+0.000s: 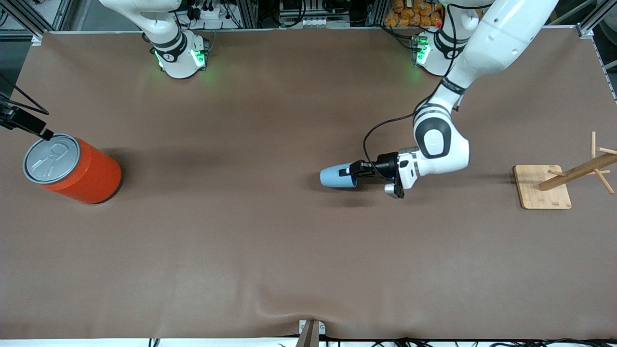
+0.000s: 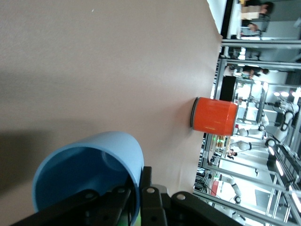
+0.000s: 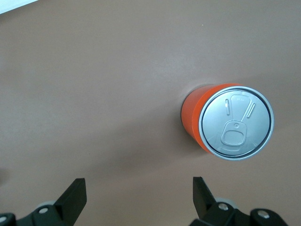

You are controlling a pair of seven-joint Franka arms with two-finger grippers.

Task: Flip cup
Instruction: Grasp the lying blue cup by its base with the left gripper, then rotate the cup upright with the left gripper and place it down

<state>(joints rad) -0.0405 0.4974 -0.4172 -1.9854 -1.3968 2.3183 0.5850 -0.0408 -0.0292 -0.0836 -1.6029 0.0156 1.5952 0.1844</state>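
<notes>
On its side, cup (image 1: 336, 176) (mouth toward left gripper (image 1: 355, 169)).

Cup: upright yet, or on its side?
On its side. The cup lies horizontal, mouth toward the left gripper, shut on its rim; wrist view looks inside.

A high front camera overlooks the whole brown table (image 1: 241, 250); both wrist cameras share the orange metal can (image 1: 79, 172) at nine o'clock.
</notes>
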